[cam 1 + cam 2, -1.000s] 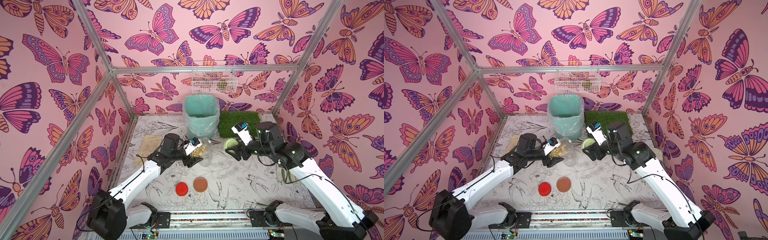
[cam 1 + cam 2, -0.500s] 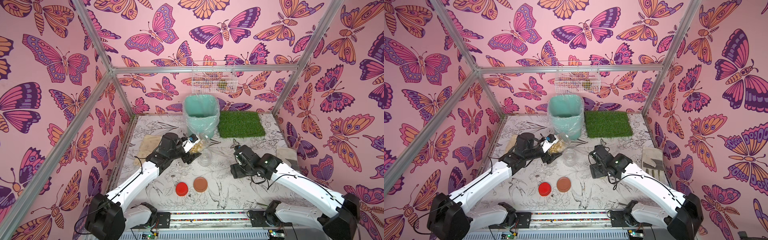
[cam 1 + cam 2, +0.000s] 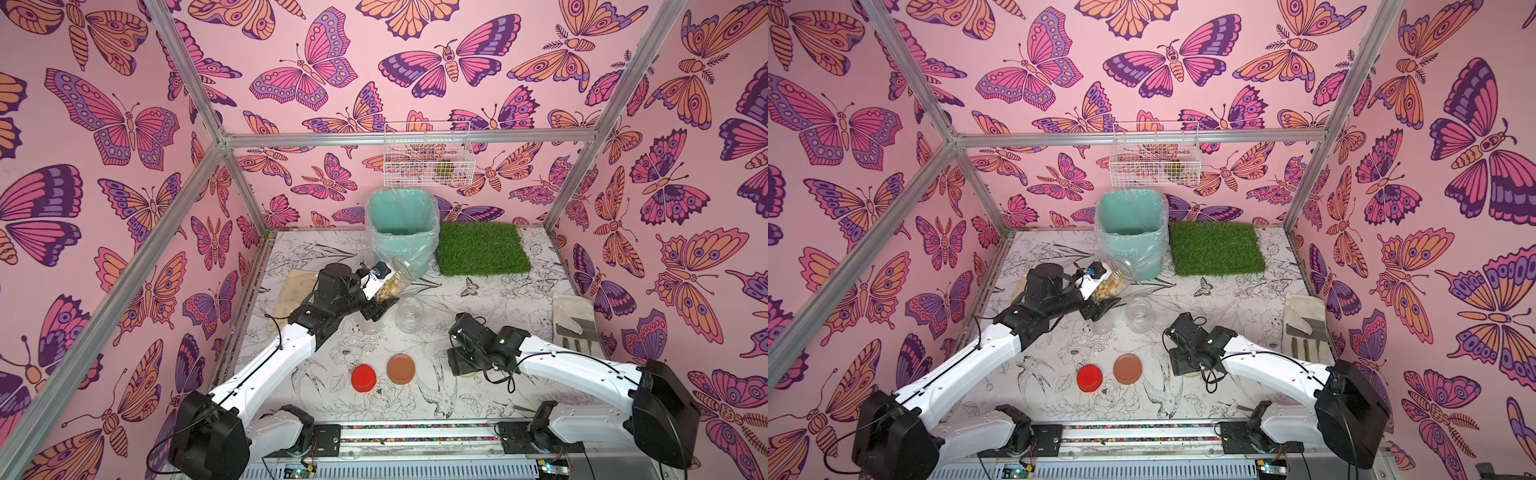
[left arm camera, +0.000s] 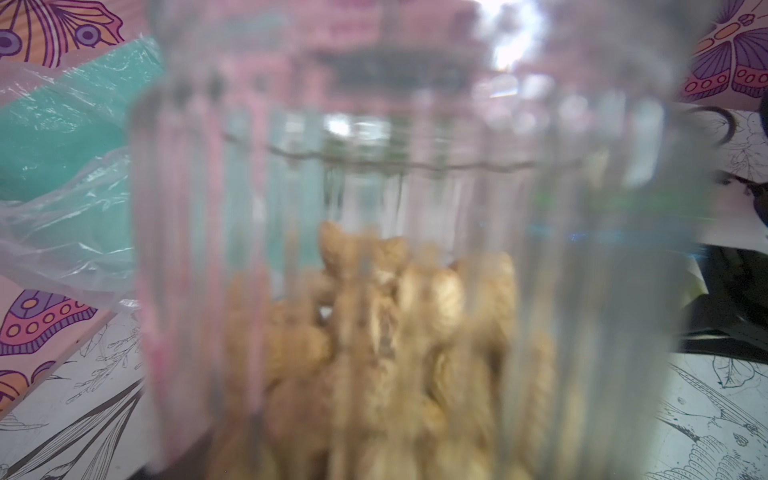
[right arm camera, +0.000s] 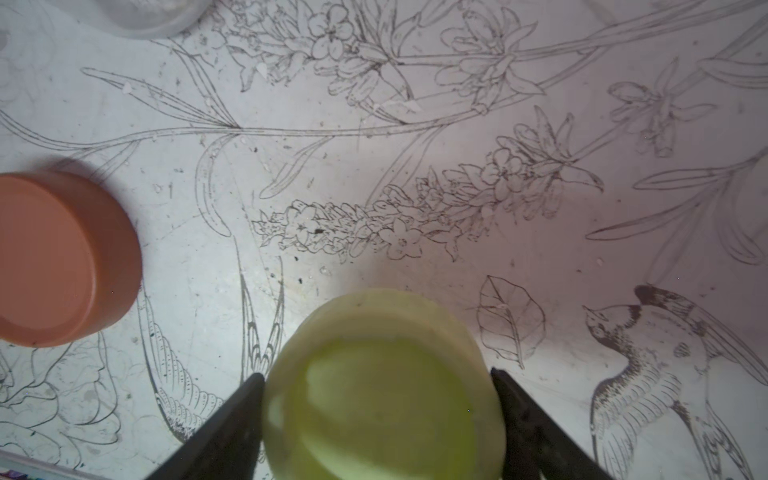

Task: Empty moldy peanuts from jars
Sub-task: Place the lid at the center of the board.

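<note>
Left wrist view is filled by a lidless jar (image 4: 582,208), blurred, with the moldy peanuts (image 4: 395,353) heaped behind its ribbed wall. In both top views the left fingers (image 3: 374,309) clamp this jar. It is tilted, with its open mouth raised just in front of the teal bin (image 3: 424,249) at the middle of the counter's (image 3: 498,299) far edge. An empty jar (image 3: 409,313) stands upright near the counter's middle. Toward the near edge the red lid (image 3: 363,377) and brown lid (image 3: 400,368) lie close together, not touching. Right of them, the right fingers (image 5: 232,428) grip the light green lid (image 5: 382,395) from both sides, low over the counter. Whether it touches the surface I cannot tell.
</note>
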Available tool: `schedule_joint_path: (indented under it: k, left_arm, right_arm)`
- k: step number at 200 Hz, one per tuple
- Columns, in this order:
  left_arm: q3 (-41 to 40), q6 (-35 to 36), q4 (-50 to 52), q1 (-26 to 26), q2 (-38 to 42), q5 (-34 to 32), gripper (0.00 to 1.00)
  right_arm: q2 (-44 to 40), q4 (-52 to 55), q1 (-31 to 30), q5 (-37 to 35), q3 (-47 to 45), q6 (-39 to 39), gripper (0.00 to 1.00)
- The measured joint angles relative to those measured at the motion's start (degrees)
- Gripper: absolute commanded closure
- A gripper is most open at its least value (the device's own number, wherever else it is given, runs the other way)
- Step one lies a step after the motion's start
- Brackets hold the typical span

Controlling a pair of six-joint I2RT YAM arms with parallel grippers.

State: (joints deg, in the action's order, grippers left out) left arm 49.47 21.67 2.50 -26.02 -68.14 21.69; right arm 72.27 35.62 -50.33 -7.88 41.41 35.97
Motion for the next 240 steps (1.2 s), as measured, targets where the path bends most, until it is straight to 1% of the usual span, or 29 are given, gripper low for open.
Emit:
schedule_joint_path:
  k: [34,64,75,114,122,140,148,151,153,167,197,240]
  left_arm:
    - [0.0,-0.1,-0.7,0.2,0.0,-1.5,1.0]
    - [0.0,-0.1,-0.8,0.2,0.0,-2.6,1.0]
    - [0.0,-0.1,-0.8,0.2,0.0,-3.0,1.0]
    - [1.4,1.4,0.2,0.6,-0.4,-4.1,1.0]
    - [2.4,2.1,0.8,0.8,-0.7,-4.3,1.0]
    - [5.0,3.8,2.2,1.1,-1.7,-4.8,1.0]
    - [6.1,4.5,2.5,1.3,-2.1,-5.0,1.0]
    - [6.4,4.8,2.6,1.4,-2.3,-5.0,1.0]
    - [6.6,4.9,2.7,1.4,-2.4,-5.1,1.0]
    - [8.2,5.9,3.2,1.9,-3.1,-5.2,1.0]
    - [11.6,7.7,4.9,3.2,-5.2,-5.2,1.0]
    - [19.7,11.7,7.8,4.7,-11.6,-5.3,1.0]
  right_arm:
    - [0.1,-7.2,-1.6,0.8,-4.4,-0.4,0.93]
    - [2.2,-9.0,-1.6,0.8,-5.2,-1.2,0.8]
    - [3.1,-9.6,-1.6,0.9,-5.2,-1.5,0.71]
    - [5.0,-10.1,-1.6,1.1,-5.4,-1.5,0.29]
    - [5.0,-10.1,-1.6,1.1,-5.4,-1.5,0.23]
    - [3.9,-10.2,-1.6,1.1,-5.8,-1.5,0.16]
    - [2.6,-10.1,-1.6,1.0,-6.1,-1.5,0.08]
    - [2.1,-10.1,-1.6,1.1,-6.2,-1.5,0.03]
    - [1.6,-10.1,-1.6,1.0,-6.3,-1.4,0.02]
    - [-1.3,-10.1,-1.6,0.9,-6.5,-1.6,0.0]
    - [-6.5,-9.2,-1.6,-0.1,-6.5,-1.8,0.01]
    - [-11.8,-4.7,-1.6,-2.2,-5.0,-3.4,0.01]
